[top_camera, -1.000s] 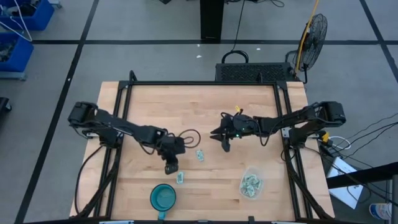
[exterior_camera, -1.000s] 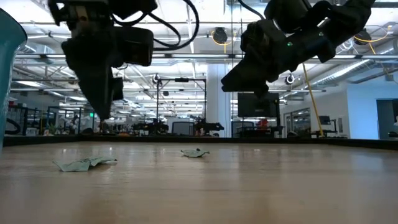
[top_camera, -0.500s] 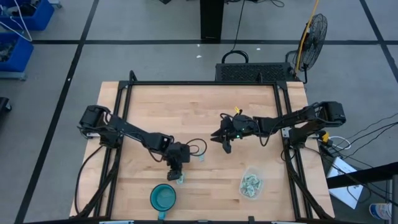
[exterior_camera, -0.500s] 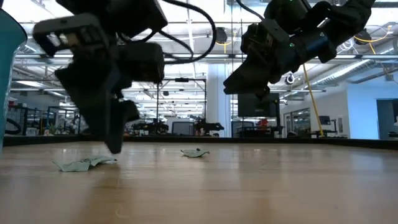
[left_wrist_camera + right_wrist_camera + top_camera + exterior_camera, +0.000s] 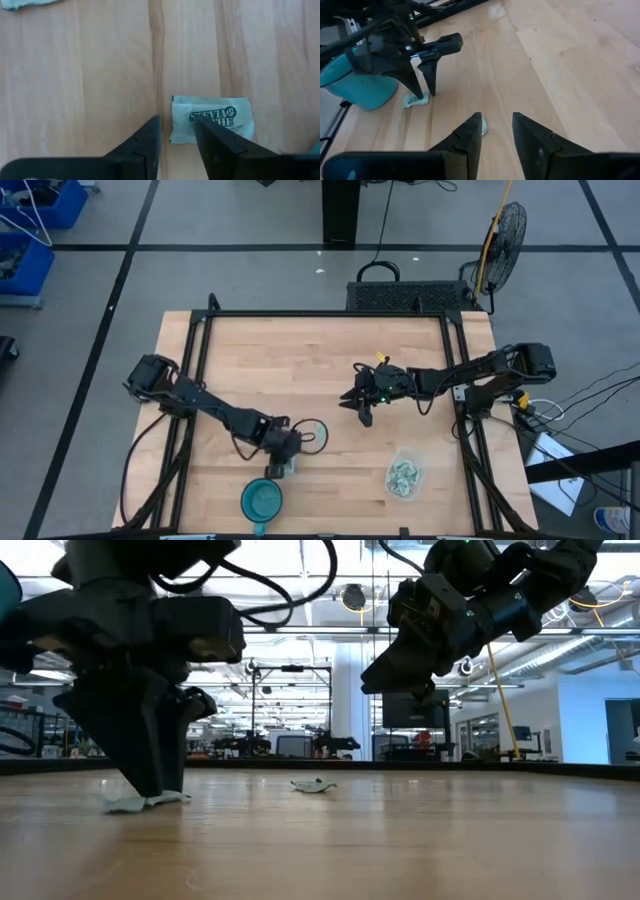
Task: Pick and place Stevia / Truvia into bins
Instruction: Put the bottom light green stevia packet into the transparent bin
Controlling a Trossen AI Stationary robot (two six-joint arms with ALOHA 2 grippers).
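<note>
A pale green and white Stevia sachet (image 5: 215, 117) lies flat on the wooden table beside the teal bowl (image 5: 262, 499). My left gripper (image 5: 177, 137) is open and points down at it. Its fingertips reach table height (image 5: 150, 790) at the sachet's short end. A second sachet (image 5: 313, 785) lies farther toward the table's middle. My right gripper (image 5: 496, 127) is open and hovers above the table near that sachet (image 5: 483, 129). The clear tub (image 5: 403, 478) stands near the table's near right corner and holds several sachets. My left gripper comes from above, pointing down, with its open fingers at the sachet's short end (image 5: 182, 117). One finger (image 5: 217, 145) overlaps the sachet and the other stands on bare wood beside it. I cannot tell whether either finger touches the sachet, which lies flat on the table.
The teal bowl (image 5: 355, 85) stands close in front of my left gripper, near the table's near edge. A black frame (image 5: 320, 314) runs around the table. Bare wood (image 5: 320, 360) covers the far half. A cable (image 5: 313, 432) loops beside my left wrist.
My left gripper has moved toward the near edge and come down from above the table to the sachet beside the teal bowl. Its fingers now reach table height. Neither sachet has moved.
</note>
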